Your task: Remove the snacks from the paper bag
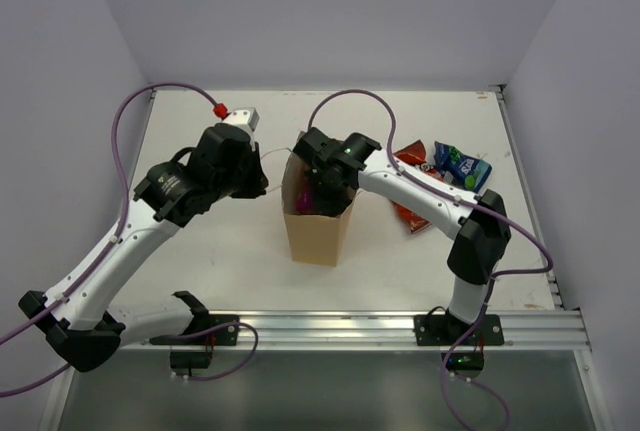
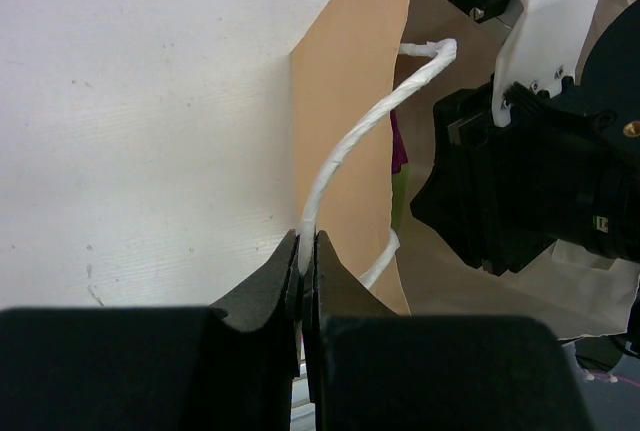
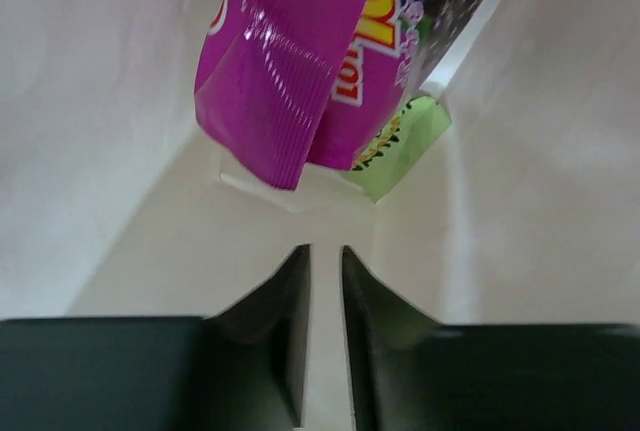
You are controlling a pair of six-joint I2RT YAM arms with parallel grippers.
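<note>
The tan paper bag (image 1: 318,231) stands upright mid-table. My left gripper (image 2: 306,243) is shut on its white cord handle (image 2: 370,126), at the bag's left rim (image 1: 262,176). My right gripper (image 3: 325,256) reaches down inside the bag (image 1: 325,191); its jaws stand a narrow gap apart with nothing between them. Just ahead of the fingertips lies a purple/magenta snack packet (image 3: 300,51), with a green packet (image 3: 400,141) under it. A red-orange packet (image 1: 410,213) and a blue packet (image 1: 462,164) lie on the table to the bag's right.
The bag's pale inner walls (image 3: 120,101) close in on both sides of my right gripper. The right arm's black wrist (image 2: 540,181) sits over the bag's mouth. A raised table rim runs along the right side (image 1: 525,191).
</note>
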